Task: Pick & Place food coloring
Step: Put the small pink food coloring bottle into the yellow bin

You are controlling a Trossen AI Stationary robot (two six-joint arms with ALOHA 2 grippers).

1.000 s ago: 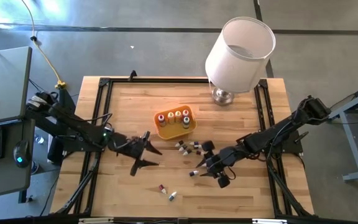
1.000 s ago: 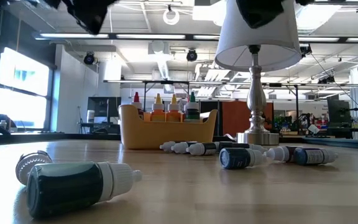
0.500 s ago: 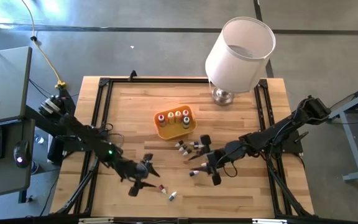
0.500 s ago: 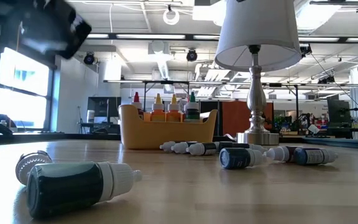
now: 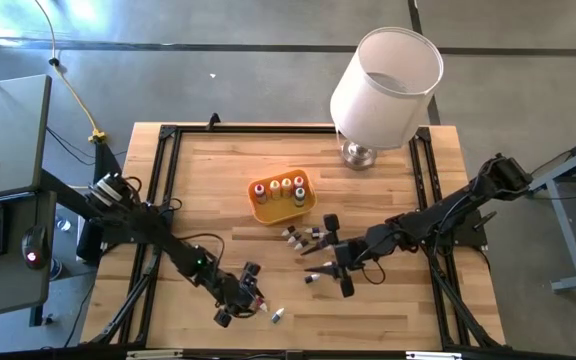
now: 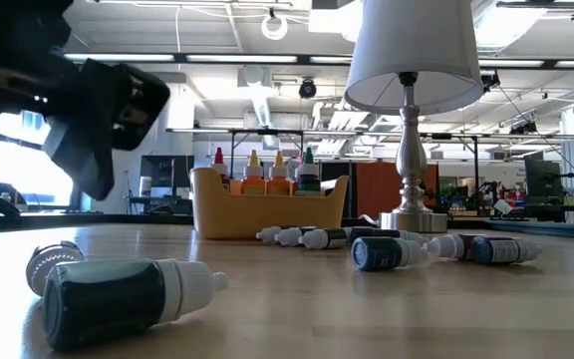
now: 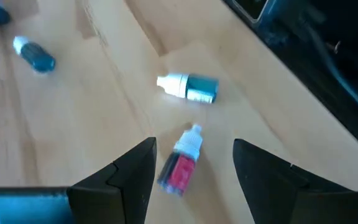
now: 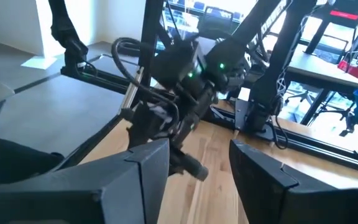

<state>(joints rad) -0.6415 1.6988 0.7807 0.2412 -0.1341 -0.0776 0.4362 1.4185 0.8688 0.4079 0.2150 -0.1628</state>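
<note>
The left gripper (image 7: 191, 165), fingers spread apart, hovers over a red bottle (image 7: 180, 167) lying on the counter (image 5: 208, 180), which sits between its fingers, with a teal bottle (image 7: 191, 87) just beyond. The right gripper (image 5: 336, 268) hangs open beside the scattered bottles (image 5: 303, 236) near the orange tray (image 5: 280, 208).

Left gripper (image 5: 240, 298) low with fingers spread; right gripper (image 5: 336, 258) fingers apart

Evenly bright under ceiling strip lights (image 6: 267, 62); soft shadows; motion blur in left wrist view.
</note>
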